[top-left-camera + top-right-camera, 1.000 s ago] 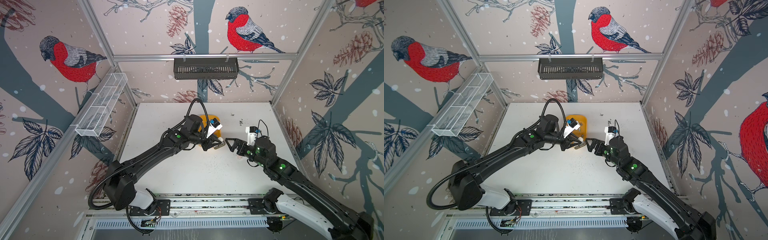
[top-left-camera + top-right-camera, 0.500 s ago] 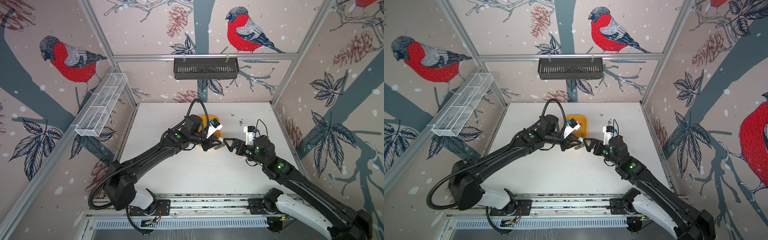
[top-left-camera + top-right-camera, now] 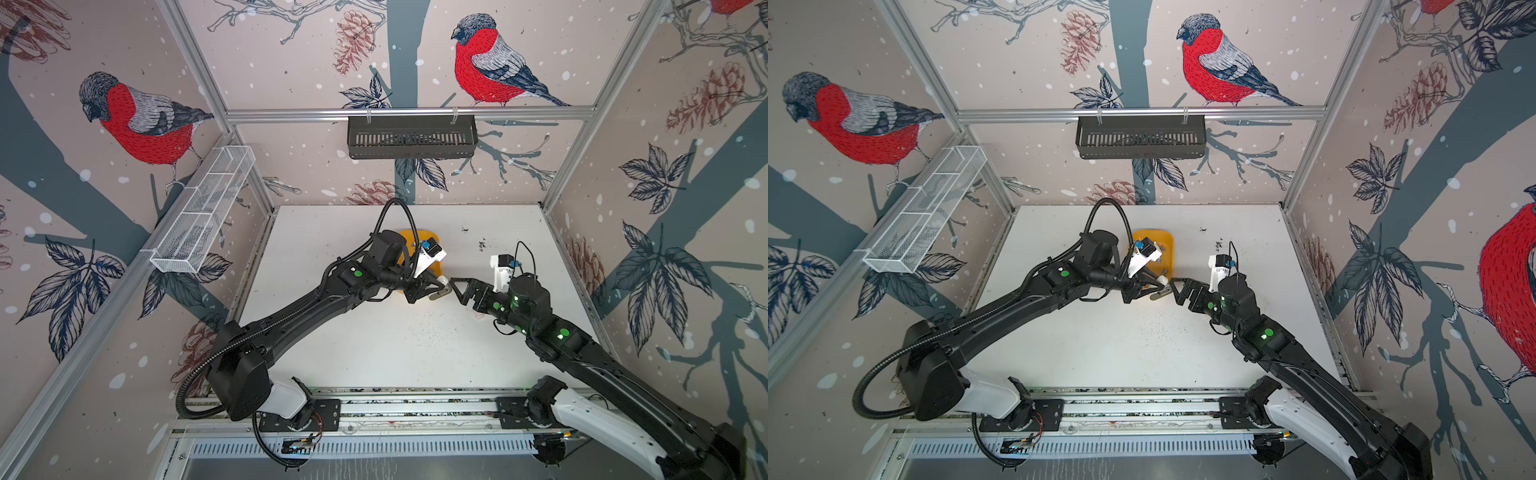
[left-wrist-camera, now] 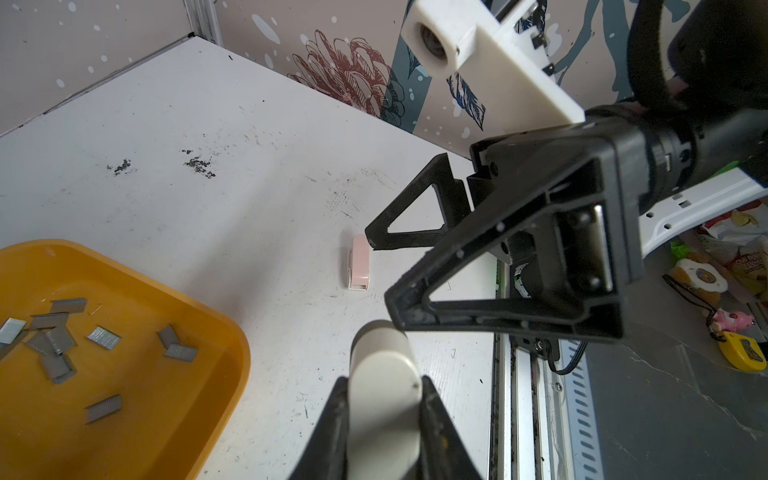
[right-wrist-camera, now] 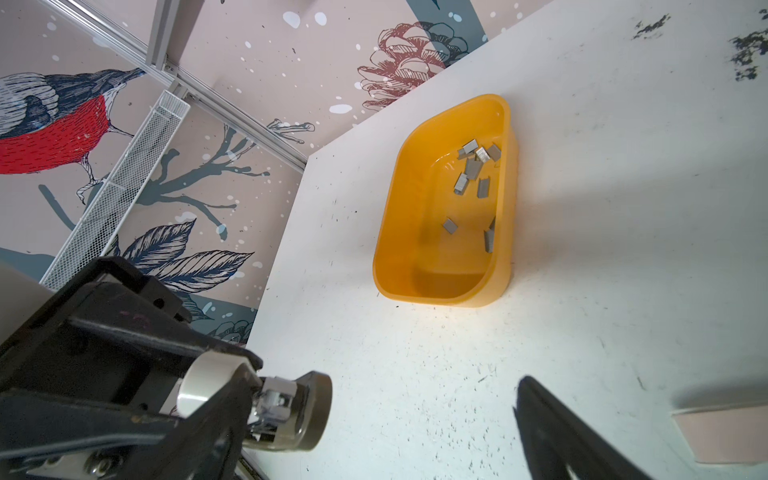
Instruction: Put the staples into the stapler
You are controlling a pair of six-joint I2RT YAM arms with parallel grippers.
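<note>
Facing tip-to-tip: left end effector (image 3: pixel 430 291) clamping cream stapler (image 4: pixel 382 365); right end effector (image 3: pixel 455 290) spread wide, empty.

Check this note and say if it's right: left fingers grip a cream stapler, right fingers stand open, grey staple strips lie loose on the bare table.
One error: the staple strips lie inside the yellow tray, not on the bare table; the right wrist view shows it. The left gripper does hold the cream stapler, and the right gripper is open.
</note>
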